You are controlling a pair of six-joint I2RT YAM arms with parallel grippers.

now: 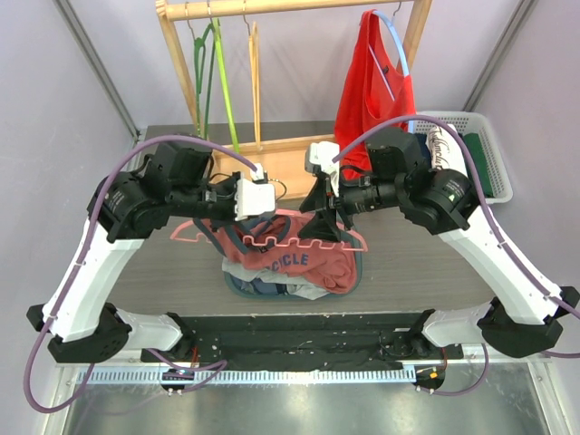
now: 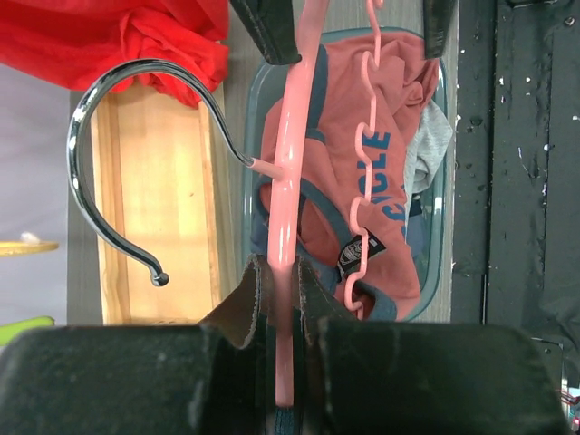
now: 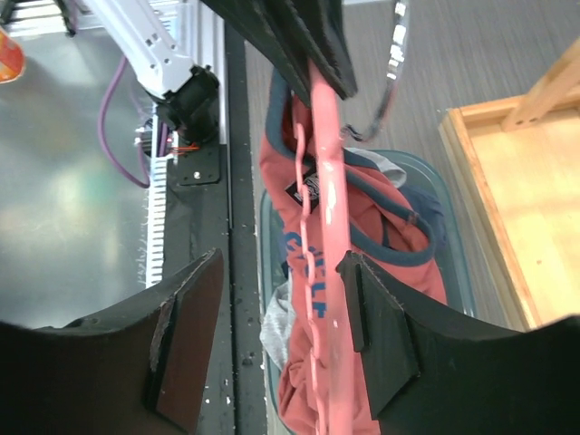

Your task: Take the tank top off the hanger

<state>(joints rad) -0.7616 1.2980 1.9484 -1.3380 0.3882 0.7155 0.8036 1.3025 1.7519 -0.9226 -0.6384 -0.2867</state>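
Now, left fingers (image 2: pixel 249 301): you are clamping the hanger (image 2: pixel 294 136).
Right fingers (image 3: pixel 381 335): you are holding them spread around it.

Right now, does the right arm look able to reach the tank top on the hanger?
Probably yes: the right claw hangs open just above the tank top, with only the pink hanger, clamped by the left claw, crossing its gap.
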